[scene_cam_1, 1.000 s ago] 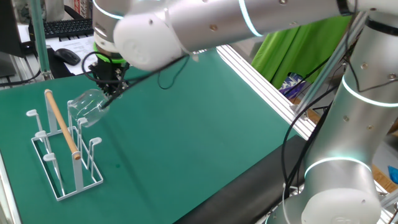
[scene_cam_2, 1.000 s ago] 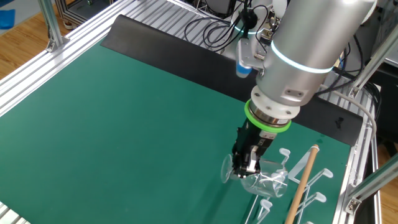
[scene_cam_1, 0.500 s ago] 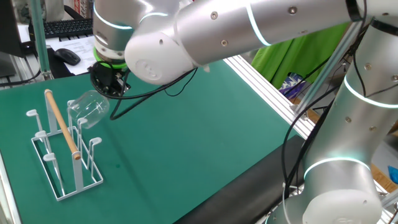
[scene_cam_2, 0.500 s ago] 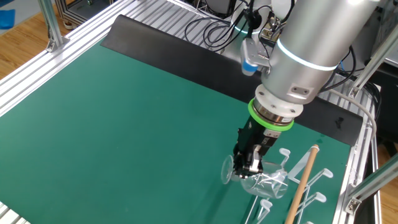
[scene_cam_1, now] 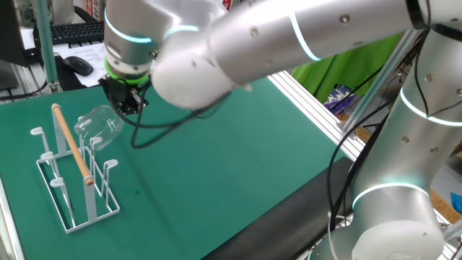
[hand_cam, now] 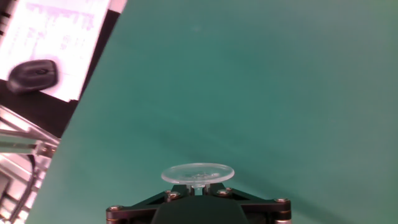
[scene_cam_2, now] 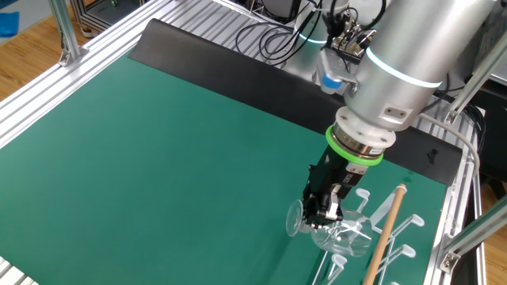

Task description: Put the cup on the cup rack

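The cup (scene_cam_1: 98, 128) is held tilted by its stem at the left of the frame, its bowl just above the cup rack (scene_cam_1: 72, 177). The hand (scene_cam_2: 326, 212) is clenched on it, over the green surface (scene_cam_2: 158, 150).

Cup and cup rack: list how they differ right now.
The cup is clear glass; the cup rack is white wire with a wooden rod. The cup hangs tilted in the claw, held by its stem; the cup rack stands upright on the table. The cup looks smaller than the cup rack.
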